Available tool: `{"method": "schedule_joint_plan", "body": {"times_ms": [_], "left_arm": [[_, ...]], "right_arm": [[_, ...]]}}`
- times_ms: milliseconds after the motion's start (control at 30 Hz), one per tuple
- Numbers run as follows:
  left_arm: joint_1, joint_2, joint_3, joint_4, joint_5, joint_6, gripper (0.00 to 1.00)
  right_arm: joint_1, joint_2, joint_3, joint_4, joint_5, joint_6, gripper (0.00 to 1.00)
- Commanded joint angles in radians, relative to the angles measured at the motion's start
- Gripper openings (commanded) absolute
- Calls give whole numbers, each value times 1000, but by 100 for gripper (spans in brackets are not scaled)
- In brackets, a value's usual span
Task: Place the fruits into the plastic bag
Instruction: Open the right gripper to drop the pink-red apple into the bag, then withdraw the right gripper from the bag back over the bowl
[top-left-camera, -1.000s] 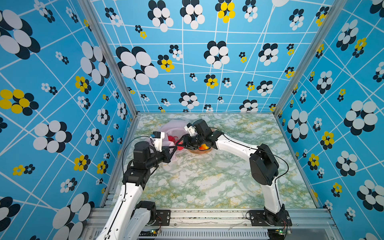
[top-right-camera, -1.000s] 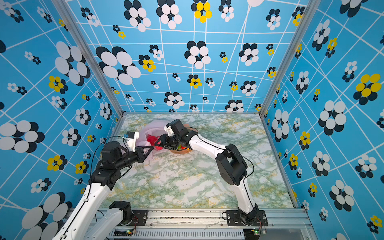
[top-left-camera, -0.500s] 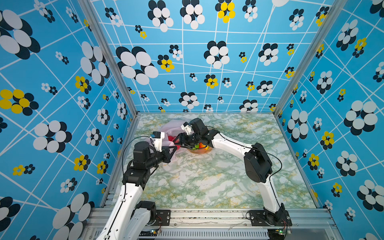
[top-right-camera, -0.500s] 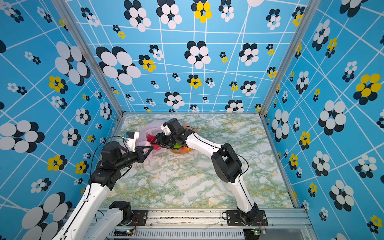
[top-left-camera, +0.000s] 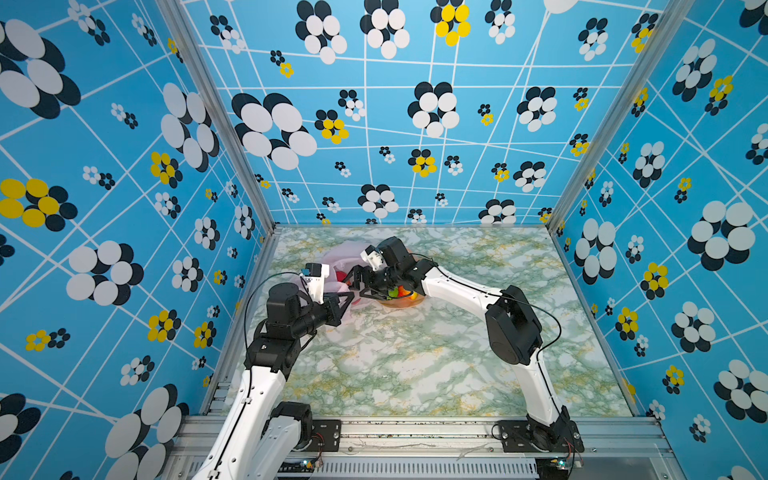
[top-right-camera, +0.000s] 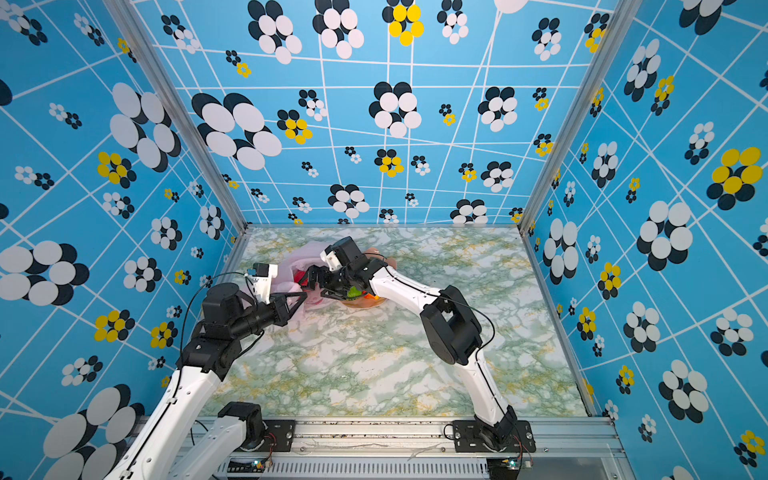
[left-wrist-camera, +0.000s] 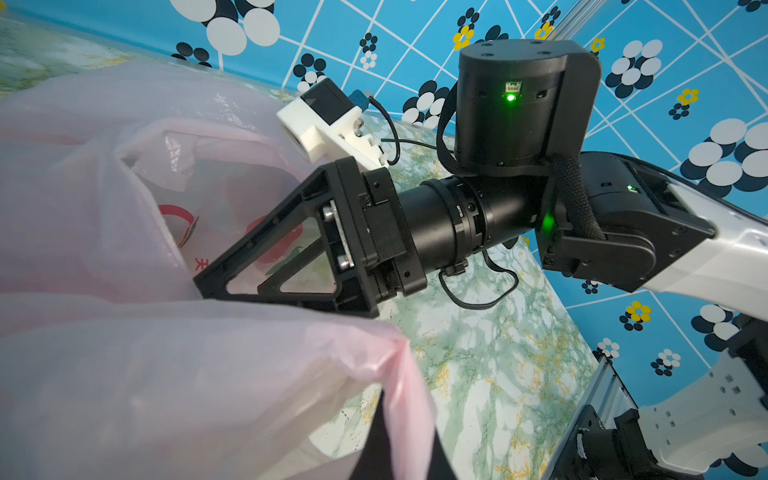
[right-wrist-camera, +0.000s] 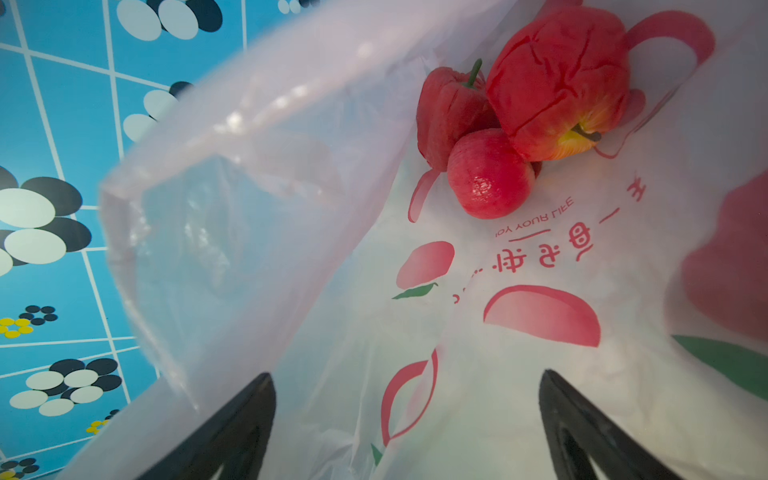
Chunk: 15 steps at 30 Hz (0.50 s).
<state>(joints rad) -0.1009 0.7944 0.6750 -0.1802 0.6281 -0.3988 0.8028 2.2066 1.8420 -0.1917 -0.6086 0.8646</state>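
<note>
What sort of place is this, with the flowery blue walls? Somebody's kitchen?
Most likely a robot test booth, not a kitchen: a left arm and a right arm bolted to a metal rail, printed blue walls boxing in a marble-look table, and toy fruits lying in a plastic bag.

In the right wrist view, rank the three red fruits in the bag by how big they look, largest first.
1. wrinkled red apple: clearly largest.
2. ribbed red fruit and round red fruit: about alike; the ribbed one is partly hidden, so unranked.
All lie in the plastic bag.
</note>
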Motion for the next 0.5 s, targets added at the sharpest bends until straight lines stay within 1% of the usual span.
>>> {"method": "schedule_joint_plan", "body": {"times_ms": [0,67,100,267,467], "left_arm": [[-9,-17,-6,-11,-4,17,0],[-9,-17,-7,-13,-4,16,0],[-10,-16,-5,-13,-5,18,0],[-10,-14,-6,-12,-5,17,0],[-9,-13,-6,-11,-5,18,0]], "right_arm": [[7,-24,22,8,-10,-14,100],[7,-24,21,5,-8,-33,99],[7,-62,21,0,-5,-50,100],[3,-94,30,-31,10,-107,99],[-17,-120,35,-51,19,-127,99]]}}
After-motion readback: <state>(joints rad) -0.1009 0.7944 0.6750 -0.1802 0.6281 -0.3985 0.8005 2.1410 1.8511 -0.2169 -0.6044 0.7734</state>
